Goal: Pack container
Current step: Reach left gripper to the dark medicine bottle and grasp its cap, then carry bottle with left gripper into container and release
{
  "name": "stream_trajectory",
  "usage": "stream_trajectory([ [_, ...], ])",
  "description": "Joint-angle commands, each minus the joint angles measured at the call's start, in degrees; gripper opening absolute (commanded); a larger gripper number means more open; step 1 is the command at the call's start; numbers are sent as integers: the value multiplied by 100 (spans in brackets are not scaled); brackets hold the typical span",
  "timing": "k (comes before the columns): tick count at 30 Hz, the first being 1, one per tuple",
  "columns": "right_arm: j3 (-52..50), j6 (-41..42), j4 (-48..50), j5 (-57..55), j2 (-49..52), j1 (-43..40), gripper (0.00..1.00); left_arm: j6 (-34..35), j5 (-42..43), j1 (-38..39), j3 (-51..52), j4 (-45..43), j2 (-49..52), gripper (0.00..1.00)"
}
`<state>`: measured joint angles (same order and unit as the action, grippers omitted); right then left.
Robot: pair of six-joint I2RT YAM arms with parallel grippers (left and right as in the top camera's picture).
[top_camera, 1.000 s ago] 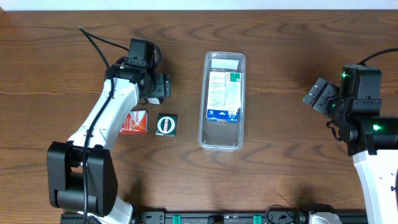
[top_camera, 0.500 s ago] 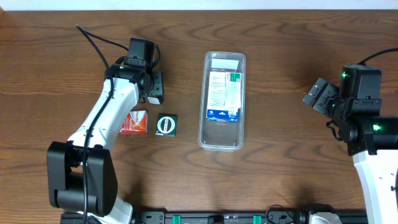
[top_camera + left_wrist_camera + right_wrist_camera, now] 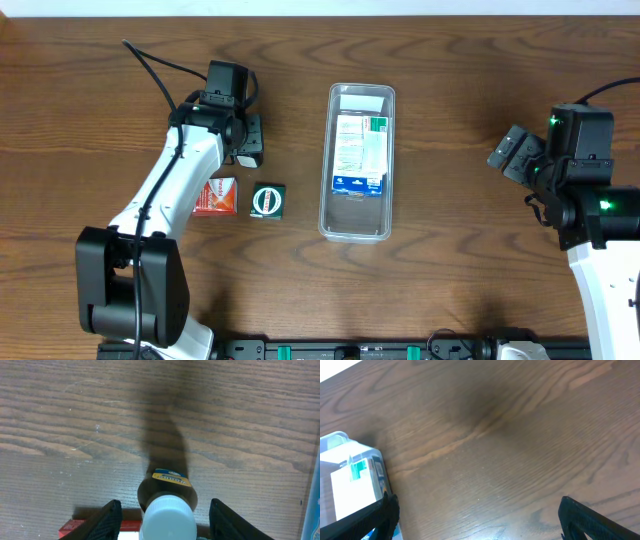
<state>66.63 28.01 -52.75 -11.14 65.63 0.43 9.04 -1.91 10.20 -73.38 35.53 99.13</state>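
The clear plastic container (image 3: 325,205) stands in the middle of the table with white, green and blue boxes (image 3: 360,152) in it. Its corner shows in the right wrist view (image 3: 347,442). A red box (image 3: 215,196) and a green box (image 3: 268,200) lie to its left. My left gripper (image 3: 250,145) is open above them. In the left wrist view its fingers (image 3: 165,520) straddle a dark bottle (image 3: 170,482) with a white cap, with gaps on both sides. The red box (image 3: 87,525) shows beside it. My right gripper (image 3: 512,155) is open and empty (image 3: 480,527), right of the container.
Black cables (image 3: 160,70) trail from the left arm across the back left of the table. A black rail (image 3: 350,350) runs along the front edge. The table (image 3: 450,80) is dark wood.
My left gripper has partly closed over the bottle, then held still. The right arm has not moved.
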Motion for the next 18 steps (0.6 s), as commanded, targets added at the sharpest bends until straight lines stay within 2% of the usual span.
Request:
stream_trajectory([
  [1,11,-24,-2,-20,0,-48,99,-17,-4,-20,15,-20,85,50],
  [3,11,-24,-2,-20,0,-46,99,-17,13,-20,15,22,85,45],
  [10,11,-22,-2,-20,0,-48,99,-17,168,-20,15,111,85,43],
  [18,11,-24,-2,-20,0,-48,99,-42,166,-20,13,186,83,29],
])
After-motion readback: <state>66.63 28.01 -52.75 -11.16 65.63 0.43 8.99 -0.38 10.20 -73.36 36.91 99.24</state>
